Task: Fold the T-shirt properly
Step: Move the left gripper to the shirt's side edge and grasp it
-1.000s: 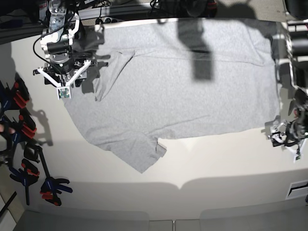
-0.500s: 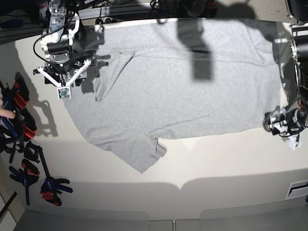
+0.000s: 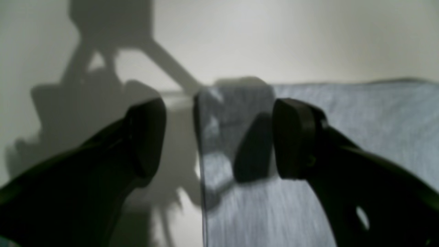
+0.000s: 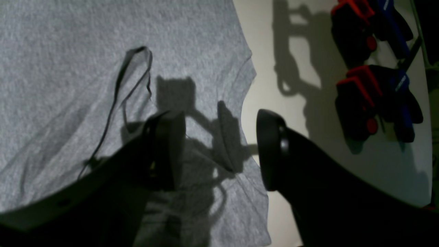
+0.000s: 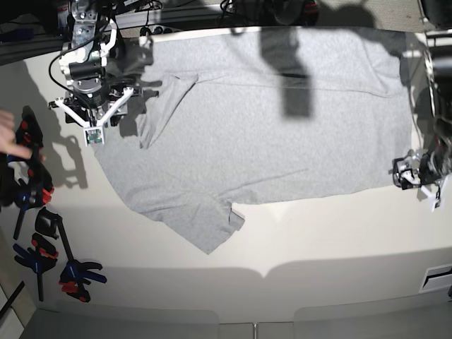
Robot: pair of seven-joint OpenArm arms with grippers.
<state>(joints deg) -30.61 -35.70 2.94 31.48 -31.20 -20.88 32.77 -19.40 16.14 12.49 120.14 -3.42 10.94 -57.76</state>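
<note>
The light grey T-shirt [image 5: 268, 127] lies spread flat on the white table [image 5: 318, 240], plain side up, one sleeve [image 5: 205, 226] pointing to the front. My right gripper [image 5: 94, 120] hovers open over the shirt's left edge; in the right wrist view the gripper [image 4: 219, 151] straddles that edge of the shirt [image 4: 68, 68] above the cloth. My left gripper [image 5: 412, 173] is open at the shirt's lower right corner. In the left wrist view this gripper [image 3: 219, 137] has the corner of the shirt [image 3: 343, 113] between its fingers, which are apart from it.
Several red, blue and black clamps [image 5: 32, 191] lie along the table's left edge, also in the right wrist view [image 4: 374, 85]. A person's hand [image 5: 8, 141] reaches in there. The table's front edge runs below the sleeve. Cables and gear sit behind the back edge.
My left gripper has moved up and in to the shirt's lower right corner. The hand at the left edge has moved among the clamps. The right arm has not moved.
</note>
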